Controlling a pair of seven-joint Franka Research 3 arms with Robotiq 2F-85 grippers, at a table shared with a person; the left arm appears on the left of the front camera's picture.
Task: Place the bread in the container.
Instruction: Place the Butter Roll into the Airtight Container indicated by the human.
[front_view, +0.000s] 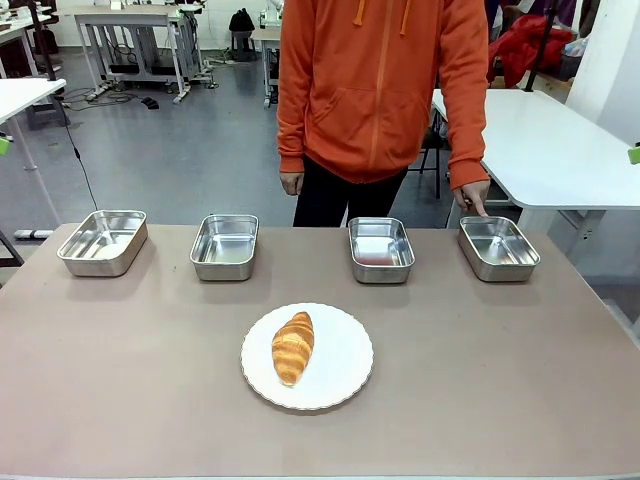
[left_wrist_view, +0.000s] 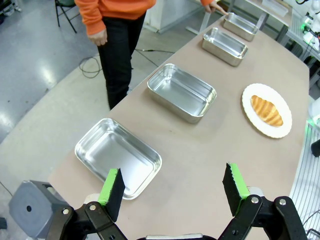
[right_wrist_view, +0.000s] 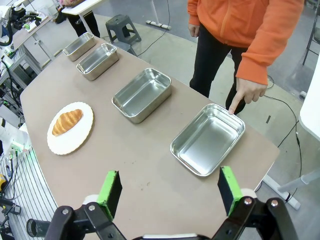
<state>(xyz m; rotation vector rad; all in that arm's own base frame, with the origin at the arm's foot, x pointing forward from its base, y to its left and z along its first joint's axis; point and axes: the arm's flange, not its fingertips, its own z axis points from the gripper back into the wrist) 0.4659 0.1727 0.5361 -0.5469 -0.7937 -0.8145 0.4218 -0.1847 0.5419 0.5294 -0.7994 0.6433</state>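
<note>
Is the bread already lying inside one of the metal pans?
No, the bread lies on the round white plate in the middle of the table.

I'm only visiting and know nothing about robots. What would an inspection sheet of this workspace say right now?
Surface: brown table, no spills seen.
Job's things: croissant lying on a white plate; four steel pans in a row along the far edge, all empty; a person's hand points a finger onto the rim of the rightmost pan.
Clutter: nothing seen.
Grippers: left gripper and right gripper both open, holding nothing, above the table.
Cables: black cable on the floor beyond the table.
Surroundings: white side table, grey workshop floor.
</note>
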